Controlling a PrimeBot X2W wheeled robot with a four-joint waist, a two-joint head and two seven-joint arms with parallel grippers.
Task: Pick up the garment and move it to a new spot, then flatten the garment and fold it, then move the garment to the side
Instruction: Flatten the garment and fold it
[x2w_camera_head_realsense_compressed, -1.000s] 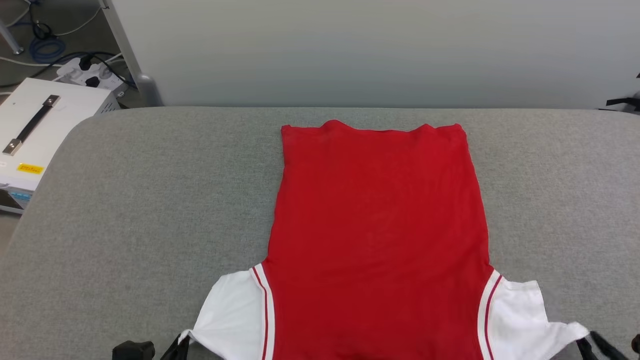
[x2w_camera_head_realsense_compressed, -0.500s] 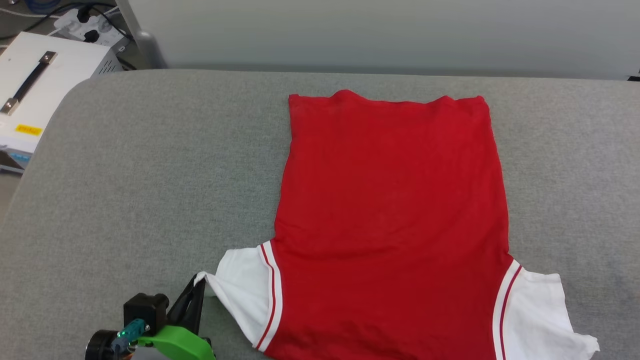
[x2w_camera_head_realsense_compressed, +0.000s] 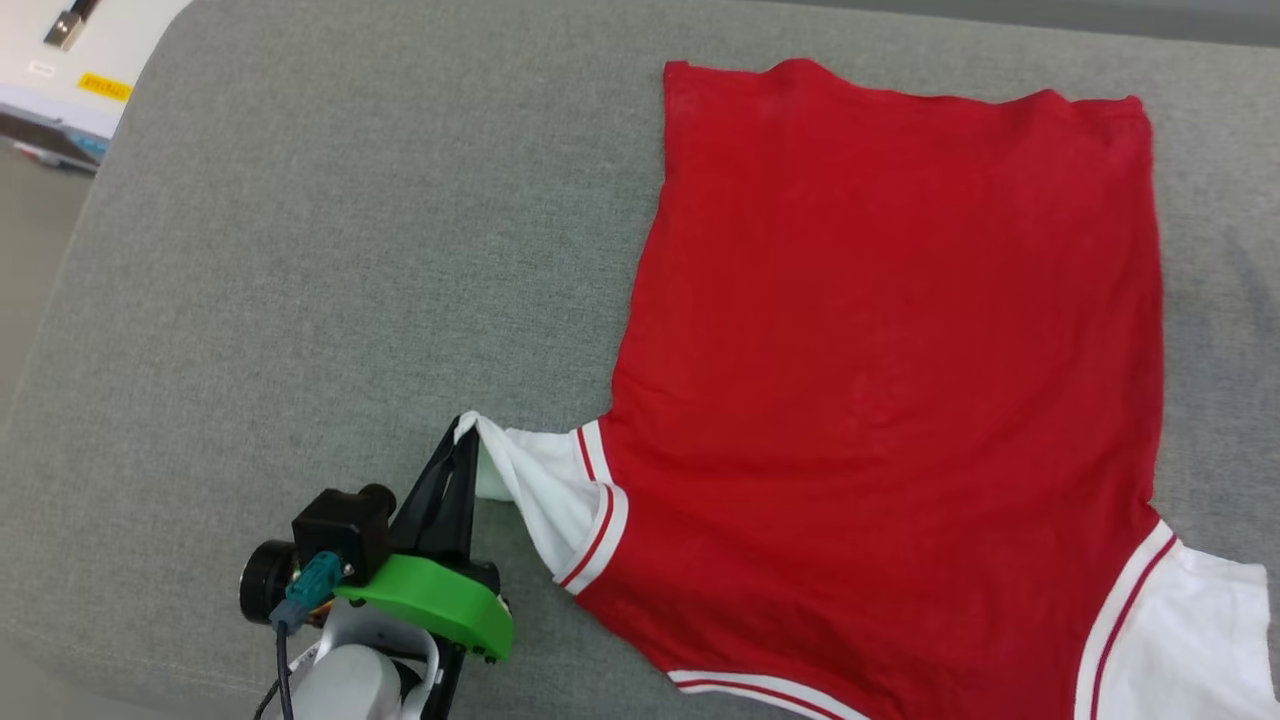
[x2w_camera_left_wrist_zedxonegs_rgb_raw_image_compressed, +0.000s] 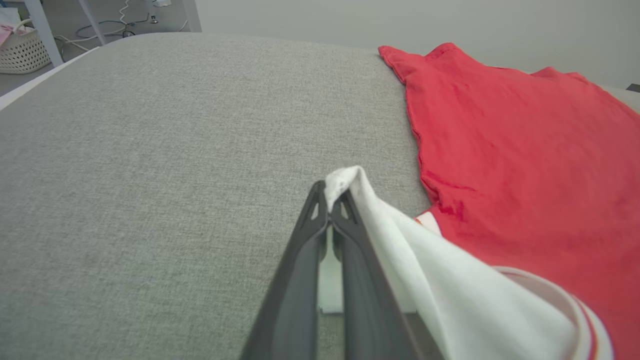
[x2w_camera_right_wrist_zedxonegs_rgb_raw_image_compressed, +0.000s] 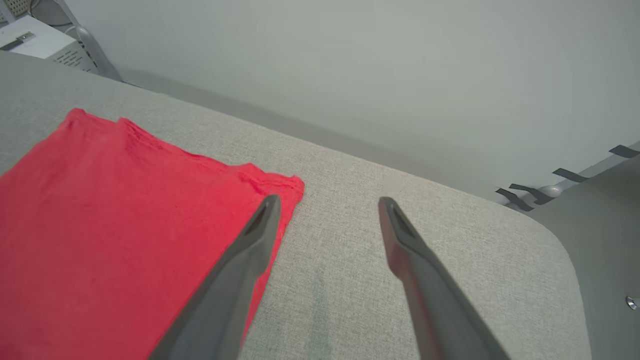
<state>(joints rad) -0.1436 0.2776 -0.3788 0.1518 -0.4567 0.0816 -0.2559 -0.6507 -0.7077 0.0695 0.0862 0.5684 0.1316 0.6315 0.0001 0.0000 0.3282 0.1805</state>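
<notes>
Garment (x2w_camera_head_realsense_compressed: 880, 400), plain red face up, lies right of middle on the grey table (x2w_camera_head_realsense_compressed: 300, 250).
Bare table spreads to its left; the left gripper (x2w_camera_head_realsense_compressed: 465, 428) has raised the white sleeve (x2w_camera_head_realsense_compressed: 530, 480) it pinches, the right gripper (x2w_camera_right_wrist_zedxonegs_rgb_raw_image_compressed: 328, 200) has let go, fingers wide.

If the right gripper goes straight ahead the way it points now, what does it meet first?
The right gripper would probably meet the bare grey table, beside the far corner of the garment; depth is unclear.

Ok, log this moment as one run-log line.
left gripper: shut on garment, pinching white sleeve tip | right gripper: open, empty, over table | garment: spread, plain red face up
</notes>
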